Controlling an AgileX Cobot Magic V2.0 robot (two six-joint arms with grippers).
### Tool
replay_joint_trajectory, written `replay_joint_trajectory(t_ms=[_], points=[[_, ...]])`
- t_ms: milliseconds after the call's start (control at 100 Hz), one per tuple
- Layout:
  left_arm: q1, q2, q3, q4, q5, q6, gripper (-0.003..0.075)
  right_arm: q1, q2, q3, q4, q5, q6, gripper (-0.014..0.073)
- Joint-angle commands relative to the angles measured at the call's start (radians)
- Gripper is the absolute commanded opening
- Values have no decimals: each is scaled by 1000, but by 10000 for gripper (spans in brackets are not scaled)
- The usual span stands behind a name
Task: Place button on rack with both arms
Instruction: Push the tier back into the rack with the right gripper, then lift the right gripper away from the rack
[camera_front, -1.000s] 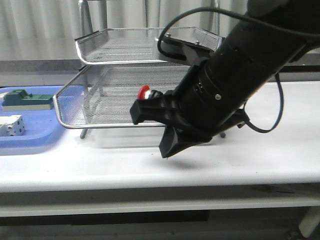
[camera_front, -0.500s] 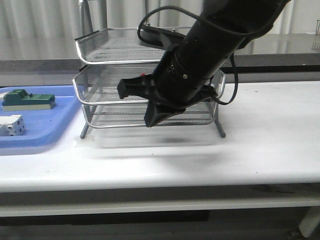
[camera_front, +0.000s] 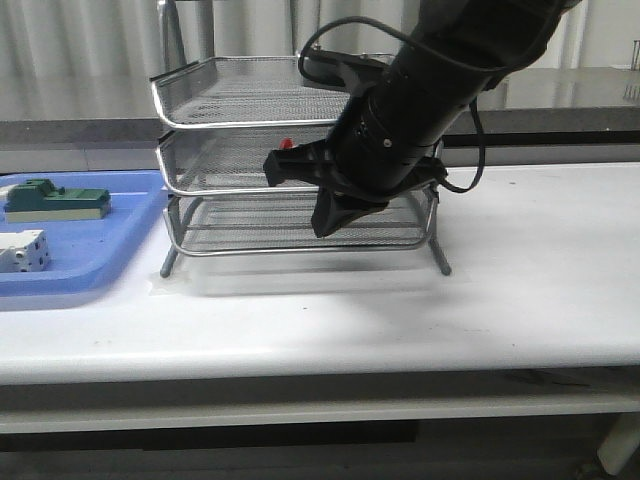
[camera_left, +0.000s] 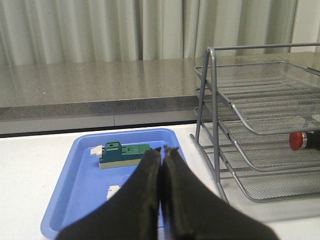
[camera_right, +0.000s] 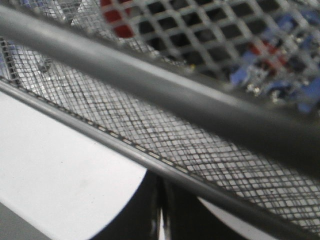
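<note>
The button (camera_front: 287, 144) lies in the middle tier of the silver wire rack (camera_front: 220, 100), only its red cap showing in the front view. In the left wrist view its red cap (camera_left: 298, 140) lies on that tier of the rack (camera_left: 250, 75). My right gripper (camera_front: 322, 228) is shut and empty at the rack's front, low by the tier rims. In the right wrist view its shut fingers (camera_right: 161, 205) sit under a rim wire (camera_right: 150, 75), and the button (camera_right: 116, 15) shows blurred through the mesh. My left gripper (camera_left: 163, 150) is shut and empty above the blue tray.
A flat blue tray (camera_front: 60, 270) left of the rack holds a green block (camera_front: 55, 198) and a white boxy part (camera_front: 22, 250); the left wrist view shows the tray (camera_left: 85, 185) and the block (camera_left: 122, 154). A grey ledge runs behind the white table (camera_front: 520, 300).
The middle tier, drawn out toward the camera a second ago with the button on it, has slid back into the rack. My right arm has moved back with it.
</note>
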Motion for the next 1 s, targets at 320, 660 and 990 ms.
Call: replay_joint_trajectory(t_ms=[320, 660, 990], points=[[3, 7, -29, -10, -69, -8, -20, -6, -129, -33, -2, 94, -11, -61], [3, 7, -29, -10, -69, -8, -20, -7, -255, -28, -91, 169, 3, -57], [3, 7, -29, -10, -69, -8, -20, -104, -453, 111, -254, 160, 130, -57]])
